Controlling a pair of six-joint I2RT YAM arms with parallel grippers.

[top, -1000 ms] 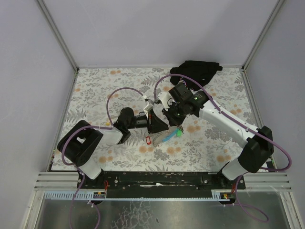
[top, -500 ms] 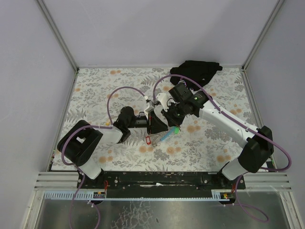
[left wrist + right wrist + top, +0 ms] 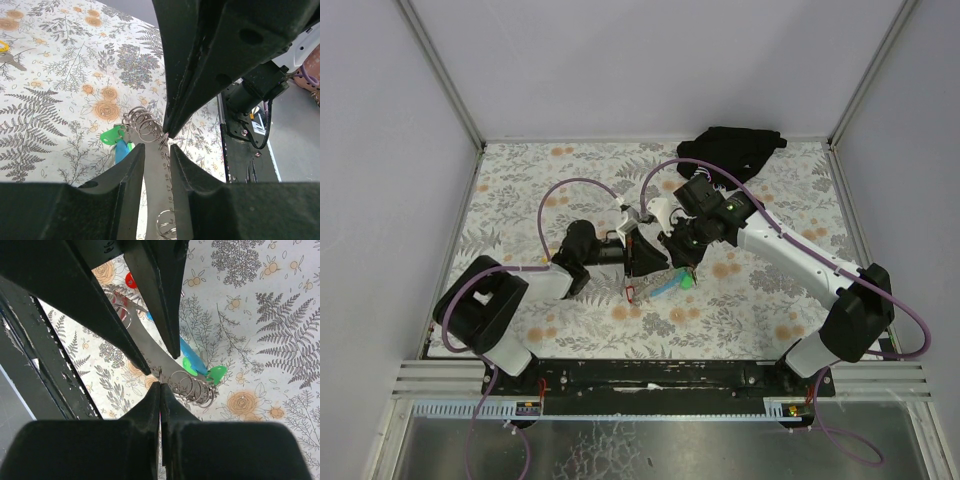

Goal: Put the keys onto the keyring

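Note:
The keyring (image 3: 142, 122) is a cluster of metal rings on a grey numbered strap (image 3: 156, 175). My left gripper (image 3: 156, 147) is slightly open at the strap, just below the rings. My right gripper (image 3: 160, 385) is shut on one thin ring at the edge of the rings (image 3: 192, 387). In the top view the two grippers (image 3: 648, 262) (image 3: 680, 252) meet tip to tip at the mat's middle. Green (image 3: 217, 372) and blue (image 3: 192, 356) tags hang at the rings, and a red tag (image 3: 131, 280) lies further along the strap. A yellow-tagged key (image 3: 4, 47) lies apart on the mat.
A black cloth bundle (image 3: 730, 150) lies at the far right of the floral mat (image 3: 520, 190). Grey walls close in the left, far and right sides. Purple cables loop above both arms.
Both grippers have shifted slightly left and away with the strap. The green and blue tags moved left with them. The left forearm has swung a little farther back.

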